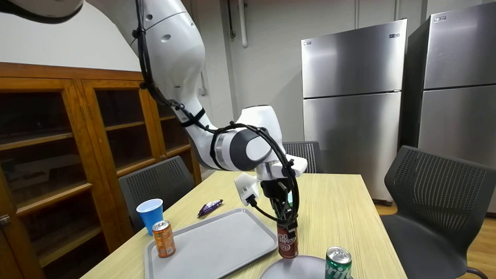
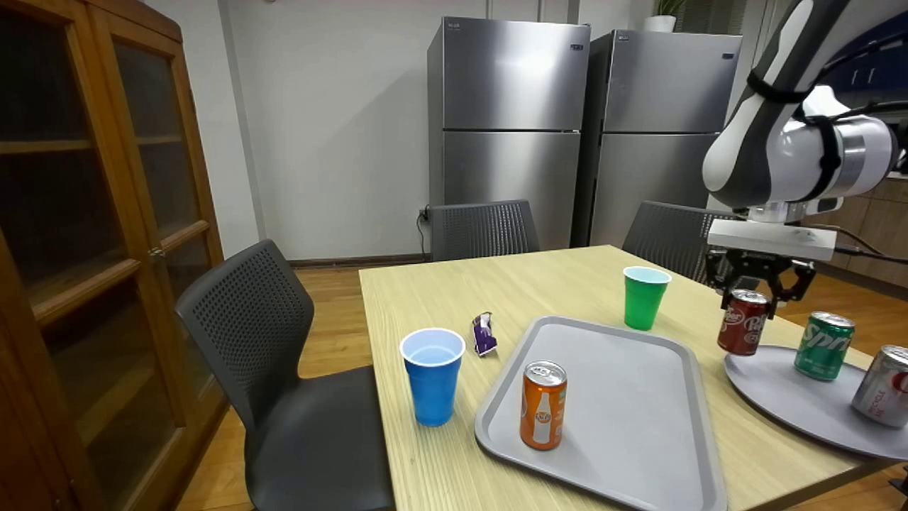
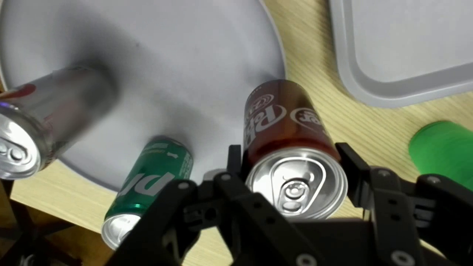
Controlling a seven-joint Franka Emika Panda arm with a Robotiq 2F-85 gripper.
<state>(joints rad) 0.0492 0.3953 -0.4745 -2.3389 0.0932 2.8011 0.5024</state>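
Observation:
My gripper (image 3: pixel 290 162) is shut on a dark red Dr Pepper can (image 3: pixel 281 114), with a black finger against each side near its silver top. In both exterior views the can (image 2: pixel 743 326) hangs upright below the gripper (image 2: pixel 750 301), at the rim of a round grey plate (image 2: pixel 773 383). Whether its base touches anything, I cannot tell. A green Sprite can (image 2: pixel 824 348) and a silver can (image 2: pixel 887 390) stand on that plate. In the wrist view the Sprite can (image 3: pixel 159 166) is left of the fingers, and the silver can (image 3: pixel 63 107) lies farther left.
A grey tray (image 2: pixel 624 426) bears an orange can (image 2: pixel 543 411) at its near end. Around it are a blue cup (image 2: pixel 433 383), a purple wrapper (image 2: pixel 484 335) and a green cup (image 2: pixel 644 301). Chairs (image 1: pixel 438 201) surround the table.

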